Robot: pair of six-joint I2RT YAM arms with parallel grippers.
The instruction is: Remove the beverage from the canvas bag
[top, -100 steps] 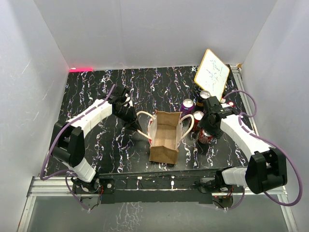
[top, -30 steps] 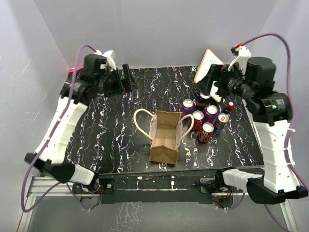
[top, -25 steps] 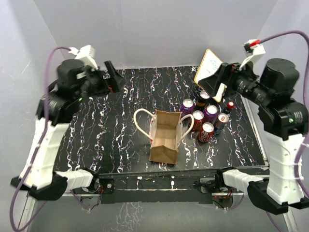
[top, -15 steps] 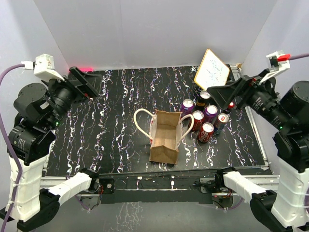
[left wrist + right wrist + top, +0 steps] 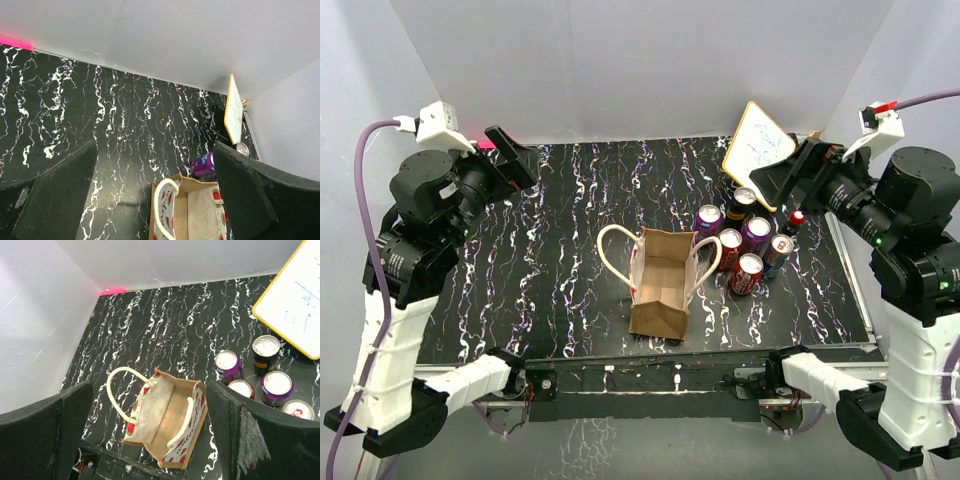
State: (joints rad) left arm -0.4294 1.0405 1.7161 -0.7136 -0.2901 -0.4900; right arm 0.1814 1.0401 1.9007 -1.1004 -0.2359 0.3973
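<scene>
The canvas bag (image 5: 660, 282) stands open at the table's middle, tan with watermelon print and cream handles. In the right wrist view, the bag (image 5: 172, 412) shows only its lining and bare floor; no beverage shows inside. Several beverage cans (image 5: 732, 240) and small bottles stand together just right of the bag. My left gripper (image 5: 508, 160) hangs high over the far left corner, open and empty. The right gripper (image 5: 788, 178) hangs high at the far right, also open and empty. In each wrist view, the left gripper (image 5: 155, 150) and right gripper (image 5: 149, 387) look down past wide-apart fingers.
A yellow-framed whiteboard (image 5: 760, 150) leans at the back right behind the cans. White walls close in the black marbled table (image 5: 550, 250) on three sides. A pink light strip (image 5: 112, 291) marks the far left corner. The metal rail (image 5: 650, 380) runs along the near edge.
Both arms have lifted from beside the bag and cans and swung up and outward, fingers wide. The bag and cans have stayed put over the last second.
</scene>
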